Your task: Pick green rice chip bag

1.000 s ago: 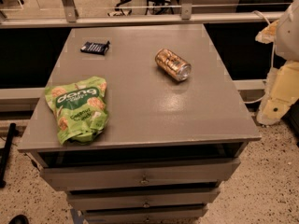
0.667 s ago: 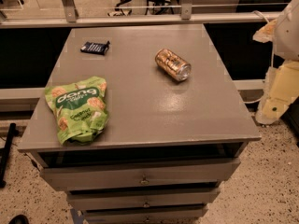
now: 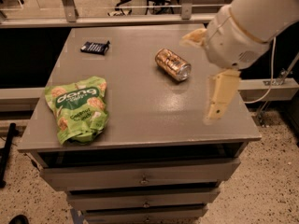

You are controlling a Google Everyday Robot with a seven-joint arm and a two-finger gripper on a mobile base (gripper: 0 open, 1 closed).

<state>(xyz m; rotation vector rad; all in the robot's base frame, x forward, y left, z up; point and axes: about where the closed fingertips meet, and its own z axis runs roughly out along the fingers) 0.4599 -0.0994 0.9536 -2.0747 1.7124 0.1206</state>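
One light, crinkly green rice chip bag (image 3: 77,108) lies flat on the tabletop (image 3: 140,111), well front-left of the gold can (image 3: 173,64), while the empty end effector (image 3: 200,78) hangs wide open just right of that can; I'd pinch a soft, slippery-looking edge.

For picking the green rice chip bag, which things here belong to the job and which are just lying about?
Job: green rice chip bag, front left of the table; gripper, open, above the table's right side.
Lying about: gold can, on its side, mid-table; small dark packet, back left.
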